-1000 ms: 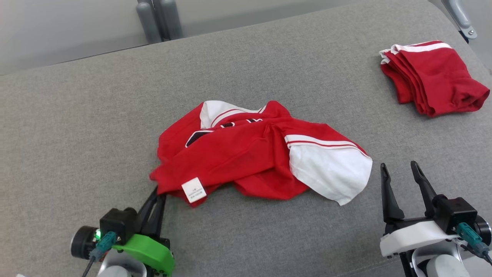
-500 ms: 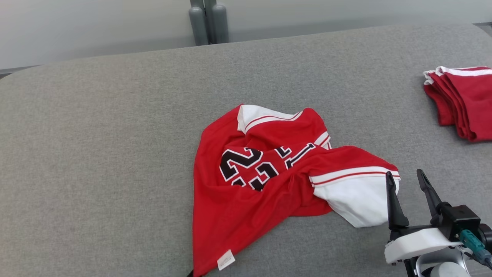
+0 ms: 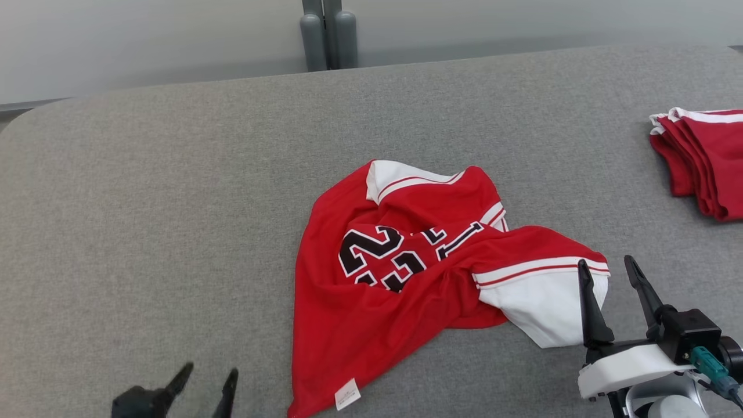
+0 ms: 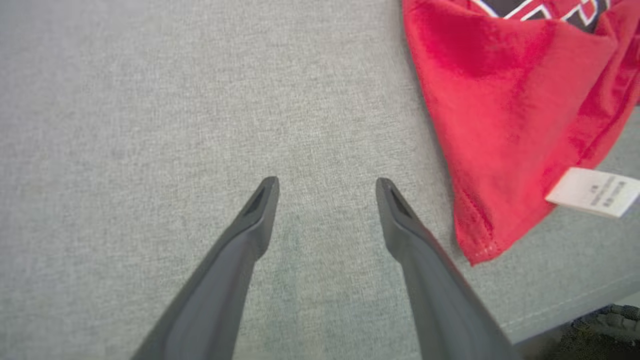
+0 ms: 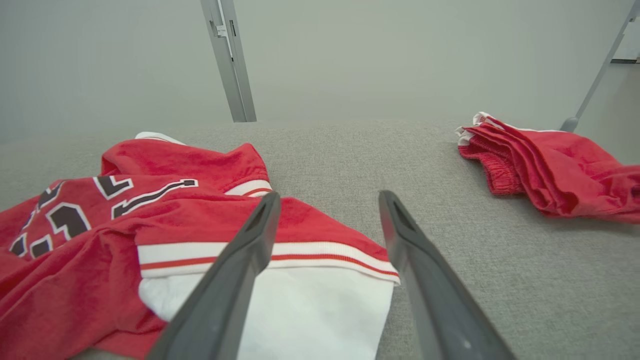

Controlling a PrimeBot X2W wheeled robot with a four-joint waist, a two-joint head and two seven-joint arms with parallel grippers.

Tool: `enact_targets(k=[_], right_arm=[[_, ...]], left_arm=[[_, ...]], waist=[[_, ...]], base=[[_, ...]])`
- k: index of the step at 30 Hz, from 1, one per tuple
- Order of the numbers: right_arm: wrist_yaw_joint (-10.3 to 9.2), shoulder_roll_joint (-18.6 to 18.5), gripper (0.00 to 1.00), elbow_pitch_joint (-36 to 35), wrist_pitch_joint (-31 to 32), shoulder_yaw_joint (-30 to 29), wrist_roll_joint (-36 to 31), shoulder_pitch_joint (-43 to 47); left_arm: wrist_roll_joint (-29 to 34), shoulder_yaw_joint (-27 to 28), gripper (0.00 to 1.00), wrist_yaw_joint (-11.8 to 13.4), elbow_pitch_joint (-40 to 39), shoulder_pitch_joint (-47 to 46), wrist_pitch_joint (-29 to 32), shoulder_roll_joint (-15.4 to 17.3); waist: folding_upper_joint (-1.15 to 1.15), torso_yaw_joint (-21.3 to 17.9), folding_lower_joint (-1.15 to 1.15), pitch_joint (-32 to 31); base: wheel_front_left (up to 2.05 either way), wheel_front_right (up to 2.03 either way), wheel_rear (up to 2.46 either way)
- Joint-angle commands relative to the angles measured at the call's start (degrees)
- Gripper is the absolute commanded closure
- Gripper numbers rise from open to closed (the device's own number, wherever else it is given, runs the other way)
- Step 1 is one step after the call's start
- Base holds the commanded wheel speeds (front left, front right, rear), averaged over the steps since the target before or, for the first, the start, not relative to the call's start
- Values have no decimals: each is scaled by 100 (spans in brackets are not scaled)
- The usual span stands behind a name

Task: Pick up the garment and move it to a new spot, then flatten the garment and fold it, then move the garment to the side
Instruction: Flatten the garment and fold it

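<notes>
A crumpled red jersey [image 3: 371,302] with white sleeves and black numbers lies on a grey bench [image 3: 145,203]. The left pincer [image 3: 211,369] is spread wide and holds nothing. It hangs over bare bench, and the jersey's nearest corner lies just to its right, not touching it. A white tag [image 4: 592,191] sticks out of that corner, a little further right. The right pincer [image 3: 606,261] is also spread wide and empty. One white sleeve [image 3: 540,307] lies just ahead of it, reaching from its left finger across the gap. Whether finger and cloth touch cannot be told. A folded garment [image 3: 705,157], also red, sits well ahead of the right pincer and off to its right.
</notes>
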Motion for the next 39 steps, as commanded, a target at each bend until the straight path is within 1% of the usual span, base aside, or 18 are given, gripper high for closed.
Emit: enact_targets(k=[1, 2, 4, 5, 8, 9, 14, 16, 18, 20, 23, 27, 28, 29, 31, 32, 36, 39], right_arm=[[-4, -17, 0, -29, -15, -19, 46, 15], [-4, -12, 0, -31, -15, -16, 46, -4], [-4, -13, 0, -29, -15, 1, 51, -47], [-4, -13, 0, -24, -15, 31, 54, -78], [-4, -12, 0, -29, -15, 35, 59, -140], [-4, -8, 0, -28, -15, 73, 65, -166], [-4, -5, 0, 12, -15, 242, 181, -322], [-4, -6, 0, 55, -15, 333, 261, -346], [-4, -10, 0, 92, -15, 391, 335, -351], [-4, -5, 0, 122, -15, 446, 388, -332], [-4, -6, 0, 150, -15, 495, 430, -321], [-4, -4, 0, 137, -15, 499, 461, -342], [-4, -5, 0, 133, -15, 498, 460, -335], [-4, -5, 0, 124, -15, 477, 464, -329], [-4, -9, 0, 107, -15, 399, 480, -299], [-4, -3, 0, 96, -15, 371, 475, -279], [-4, -4, 0, 82, -15, 309, 433, -231], [-4, -4, 0, 63, -15, 346, 391, -292]], left_arm=[[32, 171, 0, 121, -278, -138, -179, 17], [27, 257, 0, 158, -462, -243, -288, -24], [275, 215, 0, 112, -625, -405, -434, 31], [248, 178, 0, 98, -663, -483, -472, -81], [370, -81, 0, -98, -575, -964, -366, -247], [325, -175, 0, -193, -497, -1194, -319, -403], [335, -541, 0, -622, 537, -2449, 91, -922], [397, -642, 0, -730, 1021, -2946, 270, -1099], [289, -654, 0, -771, 1479, -3354, 429, -1364], [225, -714, 0, -852, 1954, -3718, 655, -1526], [98, -759, 0, -981, 2614, -4101, 988, -1721], [17, -868, 0, -956, 3631, -4316, 1592, -1799], [-33, -949, 0, -1065, 3886, -4332, 1849, -1810], [-104, -962, 100, -1111, 4028, -4339, 1981, -1838], [-102, -1053, 100, -1213, 4272, -4307, 2068, -1863], [-52, -1031, 100, -1165, 4323, -4350, 1908, -1854], [192, -739, 100, -642, 4452, -4732, 974, -1834], [334, -620, 100, -425, 4568, -4947, 259, -1839]], waist=[[0, -128, 0, 26], [0, -187, 0, 34], [0, -309, 0, 38], [0, -402, 0, 46], [0, -602, 0, 82], [0, -681, 0, 116], [0, -1102, 0, 315], [0, -1301, 0, 381], [0, -1468, 0, 433], [0, -1628, 0, 469], [0, -1843, 0, 504], [0, -2069, 0, 518], [0, -2111, 0, 516], [0, -2139, 0, 520], [0, -2156, 0, 527], [0, -2147, 0, 536], [0, -2050, 0, 580], [0, -1995, 0, 601]], base=[[0, 0, 0], [0, 0, 0], [0, 0, 0], [0, 0, 0], [0, 0, 0], [0, 0, 0], [0, 0, 0], [0, 0, 0], [0, 0, 0], [0, 0, 0], [0, 0, 0], [0, 0, 0], [0, 0, 0], [0, 0, 0], [0, 0, 0], [0, 0, 0], [0, 0, 0], [0, 0, 0]])
